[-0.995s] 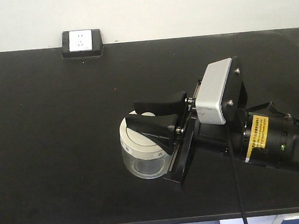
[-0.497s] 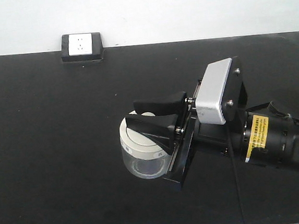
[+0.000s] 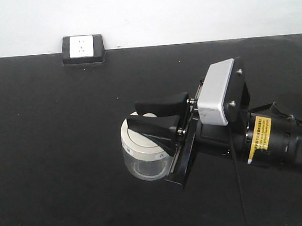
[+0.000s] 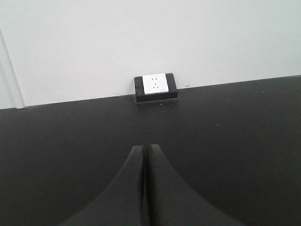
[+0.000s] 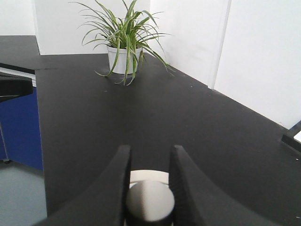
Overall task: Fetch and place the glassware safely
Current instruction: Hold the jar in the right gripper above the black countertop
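This looks like a laboratory or a teaching lab. A long, matte black bench (image 3: 49, 153) runs along a plain white wall (image 3: 195, 8), the sort of hard dark worktop used for lab work. A power socket (image 3: 83, 47) in a black box sits on the bench against the wall. Blue cabinet fronts (image 5: 19, 127) stand under the bench, above a grey floor (image 5: 21, 200). A potted plant (image 5: 123, 40) sits in the far corner. A small glass jar (image 3: 145, 166) with a lid fits such a room.
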